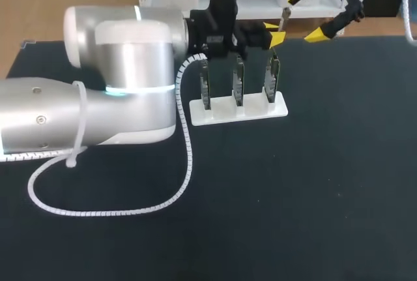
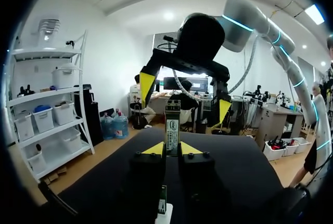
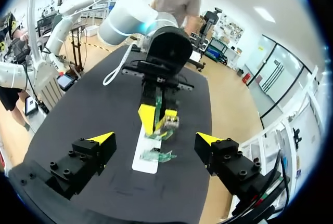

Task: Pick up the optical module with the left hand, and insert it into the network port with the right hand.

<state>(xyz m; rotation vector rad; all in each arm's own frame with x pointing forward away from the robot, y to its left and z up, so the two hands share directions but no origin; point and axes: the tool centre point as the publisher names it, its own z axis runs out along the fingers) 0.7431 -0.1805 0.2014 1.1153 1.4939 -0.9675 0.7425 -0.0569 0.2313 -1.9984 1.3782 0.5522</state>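
Plainly, the pick-up was done and the hand-over was the step in hand. The left gripper (image 2: 171, 149) hung above the white stand (image 1: 238, 111), over its right-hand end, its yellow tips pinching the optical module (image 2: 172, 122) from two sides near its lower end. The module's long axis ran on out past the fingertips, up and away from the stand, so more than half of its body stood free.

Beyond the stand's far right corner, and higher than it, the right gripper (image 1: 305, 15) faced back toward the module with its jaws spread wide and nothing between them. In the left wrist view the module's free end pointed nearly into that gap, though the two grippers were apart and the right one touched nothing. Seen from the right wrist, the module lay ahead of the open fingers and roughly midway between them, above the stand.

Three upright port boards (image 1: 238, 79) stood in a row on the stand, directly under and beside the left gripper.

By my judgement the coming move turned on that free end: the right jaws would have to close across it crosswise, above the left fingertips. The left arm's white spiral cable (image 1: 189, 157) trailed on the table (image 1: 306, 203) on the stand's near left side, clear of both grippers.
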